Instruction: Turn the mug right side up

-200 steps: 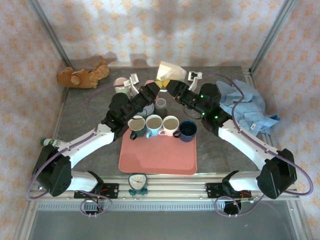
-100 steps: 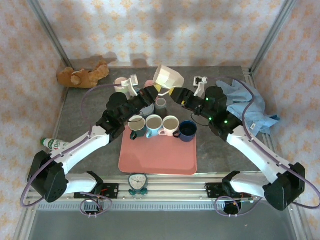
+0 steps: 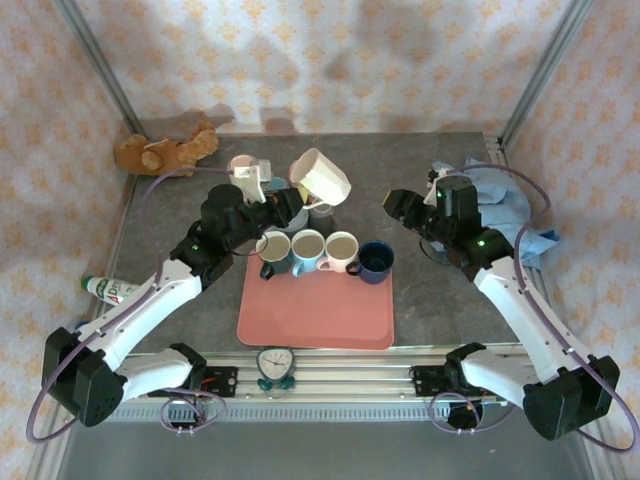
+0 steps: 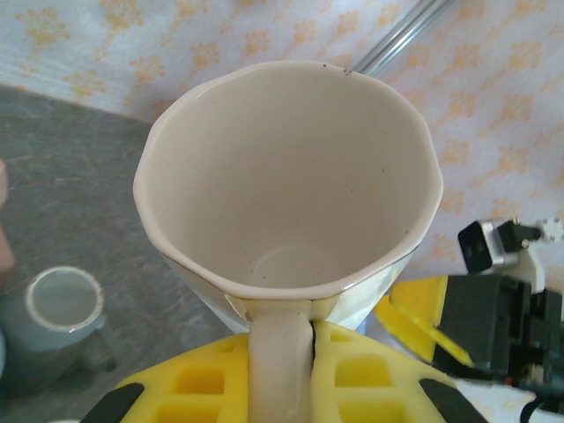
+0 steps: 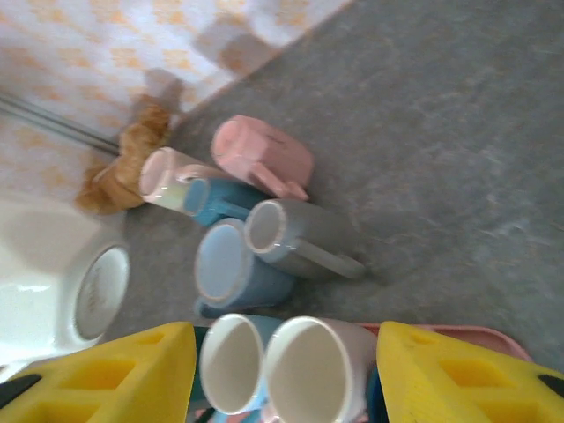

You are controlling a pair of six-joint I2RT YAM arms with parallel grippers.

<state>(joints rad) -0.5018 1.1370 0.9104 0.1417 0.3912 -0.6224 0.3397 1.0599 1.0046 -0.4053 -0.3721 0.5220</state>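
Table point(image 3: 200, 300) is carrying a pink tray point(image 3: 315, 320) in the lower middle of the overhead view, with four upright mugs point(image 3: 325, 250) standing in a row along its upper edge. Above that row, in the upper middle, the left gripper point(image 4: 282, 379) is holding a cream mug point(image 3: 320, 177) in the air, its yellow pads point(image 4: 203, 388) pressing together on the handle point(image 4: 280, 352) alone. The mug is hanging tilted, its mouth facing the left wrist camera rather than the ceiling. The right gripper point(image 3: 393, 205) is sitting at the centre right with its jaws spread wide and nothing between them, well apart from the mug.

Turning is probably the step in hand. The wrist needs rolling slowly until the rim is sitting level, since a pinch on a thin handle is likely letting the heavy body swing or slip. A grey mug point(image 4: 62, 304) is standing just below at the lower left of the left wrist view, so lowering should be aiming for bare ground beside it, base flat before the pads are easing apart
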